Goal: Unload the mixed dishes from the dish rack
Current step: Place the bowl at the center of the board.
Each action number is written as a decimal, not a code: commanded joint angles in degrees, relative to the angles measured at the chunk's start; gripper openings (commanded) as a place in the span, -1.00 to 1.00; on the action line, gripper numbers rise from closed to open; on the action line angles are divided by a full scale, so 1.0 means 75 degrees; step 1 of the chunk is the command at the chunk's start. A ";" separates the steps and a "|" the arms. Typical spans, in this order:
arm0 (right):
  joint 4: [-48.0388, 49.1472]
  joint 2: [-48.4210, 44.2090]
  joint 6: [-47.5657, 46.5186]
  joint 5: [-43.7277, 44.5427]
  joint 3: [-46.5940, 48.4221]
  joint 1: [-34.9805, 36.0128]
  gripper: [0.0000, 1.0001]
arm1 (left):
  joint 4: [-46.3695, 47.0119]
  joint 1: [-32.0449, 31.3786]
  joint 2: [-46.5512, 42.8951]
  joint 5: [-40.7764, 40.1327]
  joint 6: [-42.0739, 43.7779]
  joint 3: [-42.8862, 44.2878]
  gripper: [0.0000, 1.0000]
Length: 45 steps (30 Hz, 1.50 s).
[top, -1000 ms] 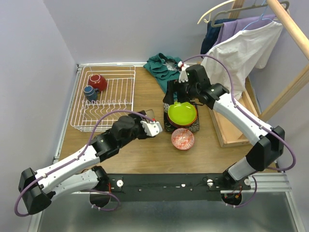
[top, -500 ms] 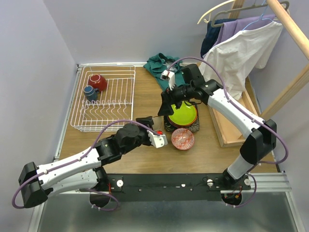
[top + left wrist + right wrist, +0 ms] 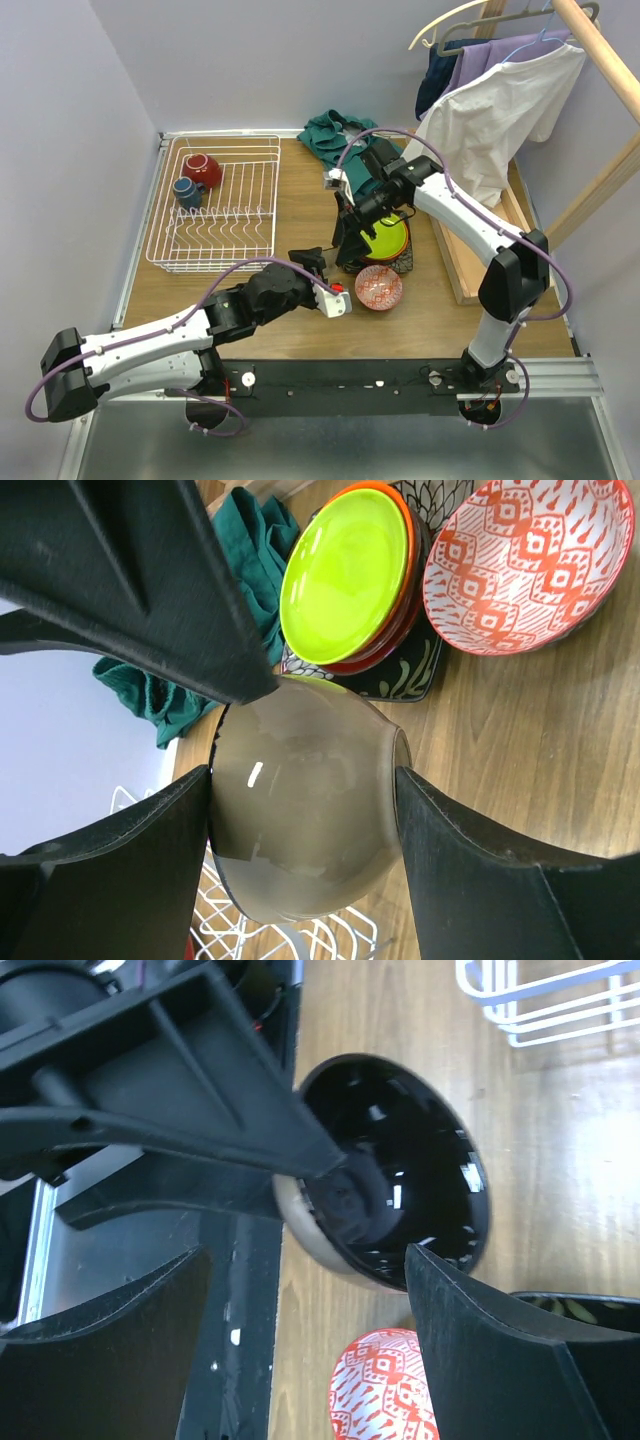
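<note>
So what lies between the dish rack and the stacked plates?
Between dish rack and stacked plates, the top external view shows bare table, and at the gap's near side the left gripper holding the beige bowl.

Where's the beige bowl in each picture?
Top external: beige bowl with a black inside, in the middle, left of the red-patterned bowl.
Left wrist: low centre; red-patterned bowl top right.
Right wrist: centre; red-patterned bowl at the bottom.
Shared landmark: the red-patterned bowl.
</note>
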 commanded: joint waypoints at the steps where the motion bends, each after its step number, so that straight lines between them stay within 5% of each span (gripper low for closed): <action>1: -0.0866 0.0191 -0.0861 -0.0703 0.0124 0.0063 0.70 | 0.0770 -0.0070 -0.0001 -0.0226 0.0392 0.0119 -0.54; 17: -0.1616 0.0718 -0.1600 -0.0891 0.0264 0.0415 0.38 | 0.1040 -0.0269 0.0257 -0.0179 0.0357 0.0319 -0.53; 24: -0.1769 0.0730 -0.1717 -0.0926 0.0241 0.0427 -0.52 | 0.1005 -0.0269 0.0129 -0.0331 0.0053 0.0143 -0.53; 28: -0.1886 0.0788 -0.1857 -0.0996 0.0253 0.0427 -0.86 | 0.0958 -0.0269 0.0035 -0.0437 -0.0123 -0.0009 -0.46; 34: -0.1793 0.0812 -0.1729 -0.0880 0.0370 0.0427 -0.99 | 0.0864 -0.0269 -0.0094 -0.0917 -0.0778 -0.0231 0.05; 38: -0.0951 0.0649 -0.0887 -0.0517 0.0242 0.0427 -0.99 | 0.0619 -0.0269 -0.0211 -0.1420 -0.1563 -0.0279 0.74; 41: 0.0442 0.0333 0.0342 0.0243 -0.0132 0.0427 -0.99 | 0.0081 -0.0234 -0.0293 -0.1854 -0.2406 -0.0057 0.98; 45: 0.2480 -0.0031 0.1760 0.1379 -0.0579 0.0427 -0.99 | -0.0879 -0.0024 -0.0597 -0.2042 -0.3157 0.0295 0.98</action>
